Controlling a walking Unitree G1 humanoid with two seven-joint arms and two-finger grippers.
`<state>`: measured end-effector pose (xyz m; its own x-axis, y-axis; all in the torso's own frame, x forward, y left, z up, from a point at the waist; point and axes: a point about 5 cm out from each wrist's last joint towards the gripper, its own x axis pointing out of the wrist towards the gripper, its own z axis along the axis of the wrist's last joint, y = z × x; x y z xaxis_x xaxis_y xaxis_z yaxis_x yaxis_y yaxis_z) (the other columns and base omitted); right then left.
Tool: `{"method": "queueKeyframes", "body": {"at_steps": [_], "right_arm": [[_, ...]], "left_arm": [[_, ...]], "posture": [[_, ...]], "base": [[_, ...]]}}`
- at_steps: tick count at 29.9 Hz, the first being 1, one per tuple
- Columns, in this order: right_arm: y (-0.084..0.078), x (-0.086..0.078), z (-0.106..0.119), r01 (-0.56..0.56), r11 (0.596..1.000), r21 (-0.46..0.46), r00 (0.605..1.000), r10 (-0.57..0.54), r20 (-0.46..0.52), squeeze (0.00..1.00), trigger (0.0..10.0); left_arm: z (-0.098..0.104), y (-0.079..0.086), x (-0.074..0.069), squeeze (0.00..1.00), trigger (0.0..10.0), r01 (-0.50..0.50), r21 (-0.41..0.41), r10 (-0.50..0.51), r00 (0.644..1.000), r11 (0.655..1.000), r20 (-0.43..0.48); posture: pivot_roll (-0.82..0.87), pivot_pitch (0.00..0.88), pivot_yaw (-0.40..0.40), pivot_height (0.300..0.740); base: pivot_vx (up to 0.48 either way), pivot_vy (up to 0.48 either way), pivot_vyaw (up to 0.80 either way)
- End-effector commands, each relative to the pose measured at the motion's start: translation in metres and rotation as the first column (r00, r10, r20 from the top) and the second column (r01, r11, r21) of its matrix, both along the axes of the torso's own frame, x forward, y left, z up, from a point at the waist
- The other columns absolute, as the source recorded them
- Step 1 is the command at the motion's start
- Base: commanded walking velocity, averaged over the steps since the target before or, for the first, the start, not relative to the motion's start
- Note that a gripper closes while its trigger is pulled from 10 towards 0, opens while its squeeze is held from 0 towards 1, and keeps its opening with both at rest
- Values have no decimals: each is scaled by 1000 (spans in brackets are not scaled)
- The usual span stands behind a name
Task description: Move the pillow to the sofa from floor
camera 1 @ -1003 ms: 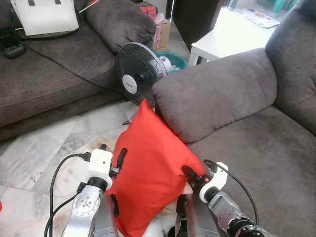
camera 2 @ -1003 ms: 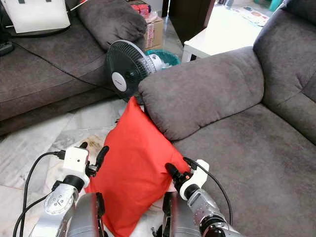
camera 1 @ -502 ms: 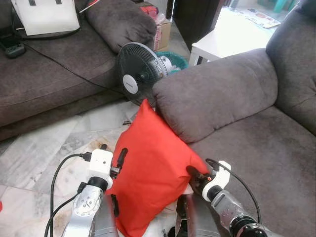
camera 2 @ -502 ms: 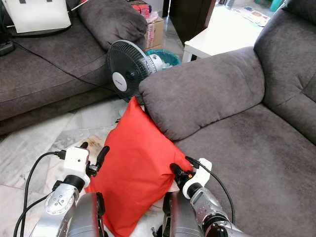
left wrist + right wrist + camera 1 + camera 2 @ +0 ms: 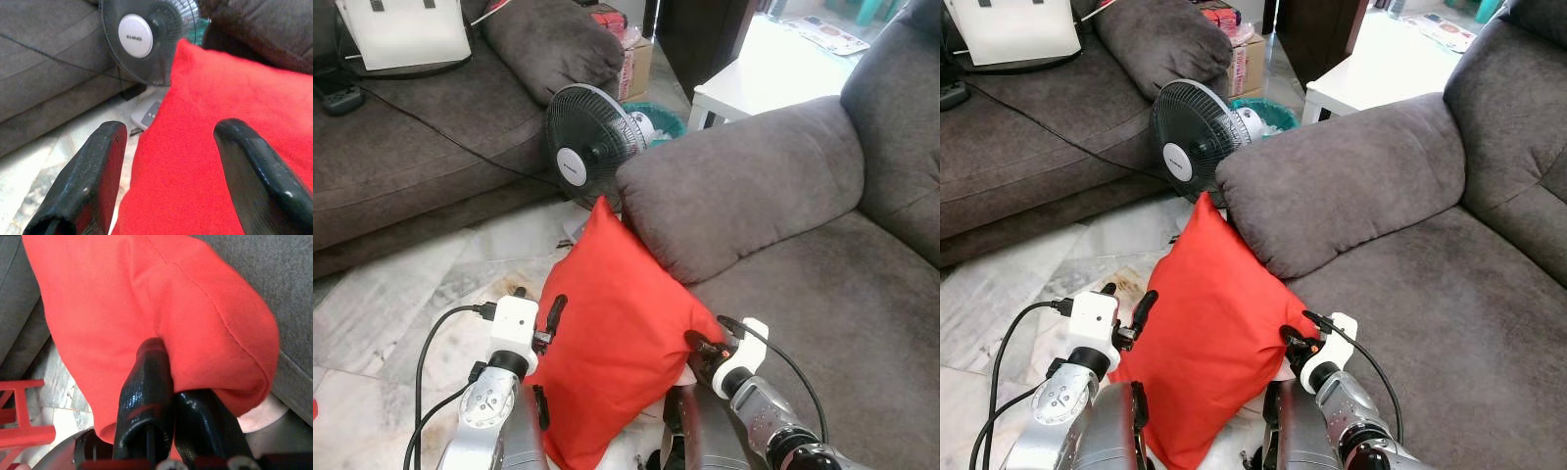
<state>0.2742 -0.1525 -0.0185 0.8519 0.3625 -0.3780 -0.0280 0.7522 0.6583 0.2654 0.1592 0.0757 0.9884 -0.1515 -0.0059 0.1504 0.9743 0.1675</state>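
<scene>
The fan (image 5: 146, 39) reads "KHIND"; right gripper (image 5: 168, 404) pinches the red pillow (image 5: 617, 343), left gripper (image 5: 171, 147) spread, over marble floor (image 5: 401, 313).

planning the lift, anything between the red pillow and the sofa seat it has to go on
Nothing visible blocks it. The red pillow leans against the sofa armrest, with the seat cushion open just beyond. The right gripper already pinches its edge; the left gripper is open at its other side.

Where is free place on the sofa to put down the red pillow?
The sofa seat is bare between its armrest and backrest, right of the red pillow. It is crowded on the left: a fan stands just behind the pillow, with the left claw open beside it.
</scene>
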Motion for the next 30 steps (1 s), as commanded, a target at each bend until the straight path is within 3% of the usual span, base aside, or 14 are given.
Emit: {"method": "queueKeyframes", "body": {"at_steps": [1,16,17,18,23,24,25,30], "right_arm": [[-2,-4,-3,-8,1000,-17,1000,8,-12,0,0],[-5,3,3,15,999,-41,1000,-15,21,0,0],[-5,5,4,6,997,-74,999,-4,34,0,8431],[-5,5,5,-1,996,-86,999,5,43,0,10000],[-7,10,10,21,995,-100,996,-13,84,0,10000],[-14,9,11,32,994,-108,995,-22,97,0,10000],[-23,9,14,30,990,-134,988,-9,154,0,10000],[-20,9,23,8,987,-158,958,37,284,0,10000]], "left_arm": [[-1,-2,1,0,10000,3,-5,-3,1000,1000,0],[-1,-4,7,0,10000,18,-4,-18,1000,1000,2],[-1,-3,7,0,10000,17,-3,-17,1000,1000,3],[-1,-3,7,0,10000,17,-3,-17,1000,1000,4],[-1,-3,7,0,10000,15,-2,-15,1000,1000,7],[-1,-4,7,0,10000,15,-2,-15,1000,1000,8],[-1,-5,7,0,10000,15,-3,-15,1000,1000,10],[0,-7,6,0,10000,19,-15,-19,1000,1000,19]], "posture": [[176,104,-108,571],[157,97,-80,571],[156,96,-79,571],[156,96,-79,571],[152,97,-78,571],[149,97,-78,571],[144,99,-76,571],[139,104,-72,571]], "base": [[0,0,0],[0,0,0],[0,0,0],[0,0,0],[0,0,0],[0,0,0],[0,0,0],[0,0,0]]}}
